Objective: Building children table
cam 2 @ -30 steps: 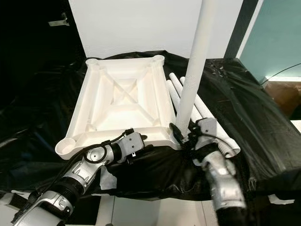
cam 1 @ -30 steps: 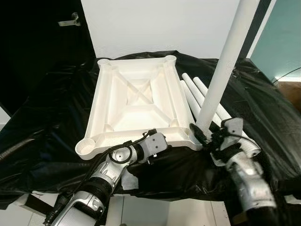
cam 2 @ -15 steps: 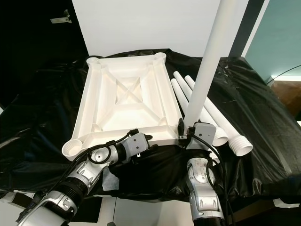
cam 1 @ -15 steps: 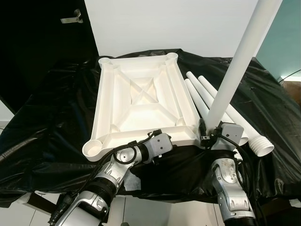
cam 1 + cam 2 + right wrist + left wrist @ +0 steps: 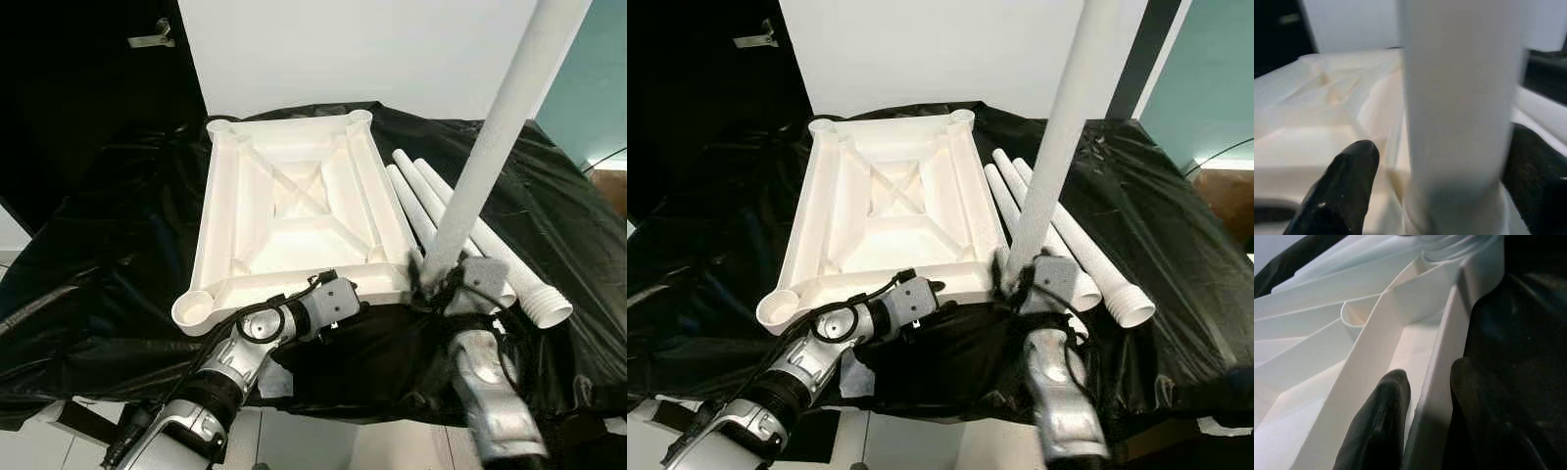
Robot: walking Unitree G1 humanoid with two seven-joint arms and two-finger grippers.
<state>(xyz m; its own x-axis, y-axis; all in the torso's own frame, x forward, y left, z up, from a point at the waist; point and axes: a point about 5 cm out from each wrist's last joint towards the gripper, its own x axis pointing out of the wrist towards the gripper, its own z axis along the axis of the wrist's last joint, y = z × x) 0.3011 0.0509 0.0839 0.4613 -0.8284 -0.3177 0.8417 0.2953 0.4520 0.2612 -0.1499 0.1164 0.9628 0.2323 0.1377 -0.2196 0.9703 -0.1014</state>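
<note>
The white tabletop [image 5: 294, 211] lies upside down on a black-covered surface. My left gripper [image 5: 326, 286] is at its near rim. In the left wrist view that gripper [image 5: 1425, 379] is shut on the rim wall [image 5: 1442, 362], one finger on each side. A white leg [image 5: 490, 147] stands upright in the near right corner socket, leaning a little to the right. My right gripper [image 5: 441, 286] is at its base. In the right wrist view its fingers [image 5: 1349, 181] straddle the leg [image 5: 1459, 98], and a gap shows beside one finger.
Three loose white legs [image 5: 519, 269] lie side by side on the black sheet [image 5: 108, 245], right of the tabletop, threaded ends toward me. A white wall rises behind. The sheet's near edge drops off right under my arms.
My right forearm has swung about the leg's base and is now blurred by motion. The leg still stands in its socket. The left gripper has kept its hold on the rim.
</note>
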